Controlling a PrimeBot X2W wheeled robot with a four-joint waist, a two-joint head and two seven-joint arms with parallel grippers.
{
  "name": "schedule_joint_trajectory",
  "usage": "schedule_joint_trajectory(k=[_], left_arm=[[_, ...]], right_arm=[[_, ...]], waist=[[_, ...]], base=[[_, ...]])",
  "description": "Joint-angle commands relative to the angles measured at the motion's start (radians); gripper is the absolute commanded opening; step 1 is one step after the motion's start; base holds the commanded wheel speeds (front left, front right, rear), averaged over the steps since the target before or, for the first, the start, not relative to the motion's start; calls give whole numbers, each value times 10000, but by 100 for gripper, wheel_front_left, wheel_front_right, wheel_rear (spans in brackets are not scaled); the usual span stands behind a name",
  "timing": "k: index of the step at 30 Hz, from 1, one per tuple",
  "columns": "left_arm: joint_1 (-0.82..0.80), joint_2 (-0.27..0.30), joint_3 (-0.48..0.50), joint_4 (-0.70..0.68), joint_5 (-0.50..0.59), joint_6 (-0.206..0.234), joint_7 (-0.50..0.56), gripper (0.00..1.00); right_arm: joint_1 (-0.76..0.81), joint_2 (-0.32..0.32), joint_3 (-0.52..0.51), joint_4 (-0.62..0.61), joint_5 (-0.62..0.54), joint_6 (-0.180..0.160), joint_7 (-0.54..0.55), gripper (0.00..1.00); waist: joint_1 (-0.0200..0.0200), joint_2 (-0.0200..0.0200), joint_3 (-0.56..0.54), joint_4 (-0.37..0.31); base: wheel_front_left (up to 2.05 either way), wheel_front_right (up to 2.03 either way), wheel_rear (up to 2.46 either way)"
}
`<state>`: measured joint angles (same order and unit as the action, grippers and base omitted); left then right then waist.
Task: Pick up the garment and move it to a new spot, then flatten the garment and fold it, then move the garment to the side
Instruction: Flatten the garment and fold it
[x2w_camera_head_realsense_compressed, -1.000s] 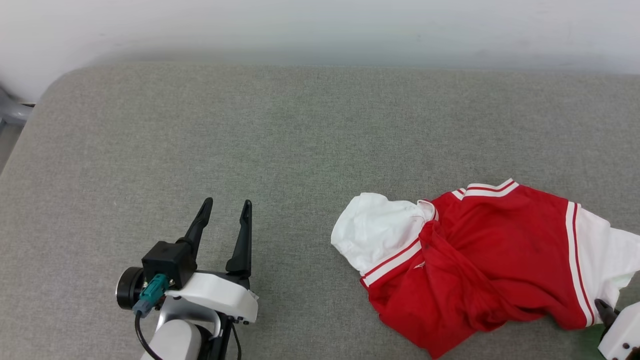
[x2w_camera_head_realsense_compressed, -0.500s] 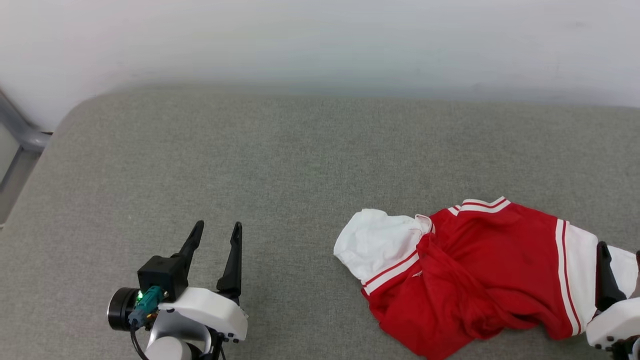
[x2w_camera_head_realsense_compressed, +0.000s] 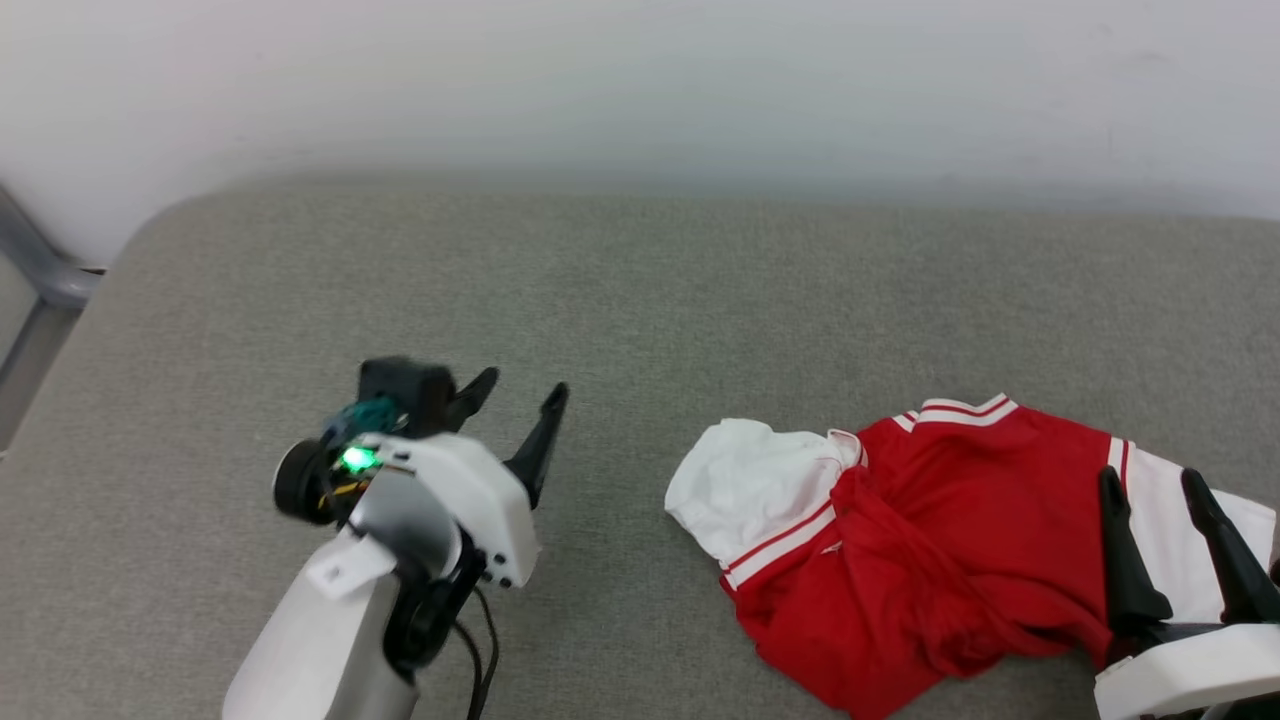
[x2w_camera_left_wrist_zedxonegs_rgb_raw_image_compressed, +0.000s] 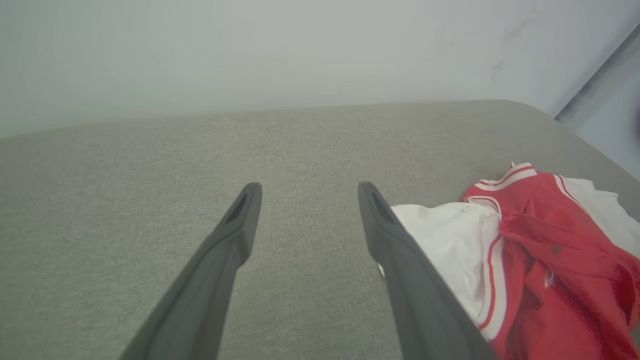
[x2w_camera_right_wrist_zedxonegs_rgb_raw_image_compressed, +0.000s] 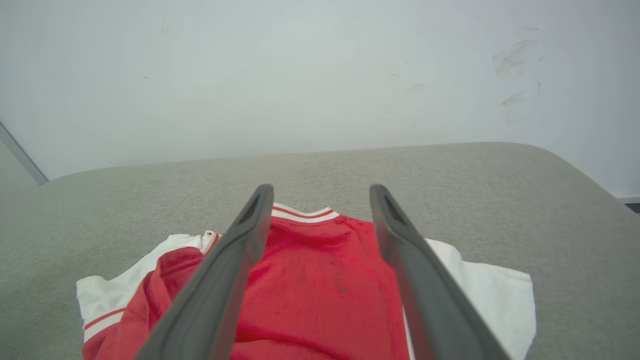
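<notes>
On the grey cushion (x2w_camera_head_realsense_compressed: 640, 280) the garment (x2w_camera_head_realsense_compressed: 950, 540) lies crumpled beneath the spread right fingers (x2w_camera_head_realsense_compressed: 1125, 570), near the spread left fingers (x2w_camera_head_realsense_compressed: 538, 445).

the surface before me is a wide grey fabric pad (x2w_camera_head_realsense_compressed: 600, 300) with rounded far corners. the garment (x2w_camera_head_realsense_compressed: 960, 520) lies directly on it toward my right, near the front edge: crumpled, red body bunched in folds, one white sleeve spread to its left, striped collar trim toward the far side.
</notes>
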<state>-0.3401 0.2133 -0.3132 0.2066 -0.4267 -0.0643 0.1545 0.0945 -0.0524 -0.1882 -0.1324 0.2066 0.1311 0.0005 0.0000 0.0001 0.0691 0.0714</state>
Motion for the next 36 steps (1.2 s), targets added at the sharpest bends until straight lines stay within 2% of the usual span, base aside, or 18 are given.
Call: schedule_joint_trajectory(k=[1, 7, 8, 12, 19, 22, 23, 24, 28, 36], left_arm=[[-341, -26, -146, 37, -98, -129, 392, 100], [-1683, -271, -1143, 422, -487, -484, 2335, 100], [-2256, -438, -1645, 796, -546, -587, 2858, 100], [-2984, -501, -2375, 1486, -616, -646, 3538, 100], [-3737, -99, -3466, 2885, -749, -664, 4772, 100], [-3666, 270, -4666, 3450, -983, -670, 5736, 100], [-3666, 382, -4881, 3528, -924, -669, 5827, 48], [-3657, 475, -5047, 3610, -923, -670, 5913, 0], [-3767, 697, -5274, 3755, -838, -657, 5476, 0], [-3716, 1091, -4513, 3241, -812, -211, 3355, 0]], right_arm=[[131, 30, 119, -211, 50, -7, 30, 100], [-11, 30, 627, -841, 231, -7, 7, 100], [-152, 31, 783, -896, 293, -7, -55, 100], [-371, 31, 934, -757, 438, -7, -163, 100], [-643, 32, 1211, -372, 794, -7, -533, 100], [-795, 33, 1223, -43, 968, -7, -726, 100], [-822, 34, 1223, -1, 979, -7, -748, 100], [-836, 33, 1214, 56, 1050, -7, -778, 100], [-960, 33, 1241, 260, 1163, -7, -788, 100], [-764, 33, 899, 537, 1220, -7, -643, 100]], waist=[[0, -1, 255, -192], [0, -1, 1066, -766], [0, -1, 1461, -1027], [0, -1, 1947, -1343], [0, -1, 2473, -1843], [0, -1, 2640, -1996], [0, -1, 2649, -2010], [0, -1, 2660, -2018], [0, -1, 2609, -2004], [0, -1, 1898, -1673]], base=[[0, 0, 0], [0, 0, 0], [0, 0, 0], [0, 0, 0], [0, 0, 0], [0, 0, 0], [0, 0, 0], [0, 0, 0], [0, 0, 0], [0, 0, 0]])
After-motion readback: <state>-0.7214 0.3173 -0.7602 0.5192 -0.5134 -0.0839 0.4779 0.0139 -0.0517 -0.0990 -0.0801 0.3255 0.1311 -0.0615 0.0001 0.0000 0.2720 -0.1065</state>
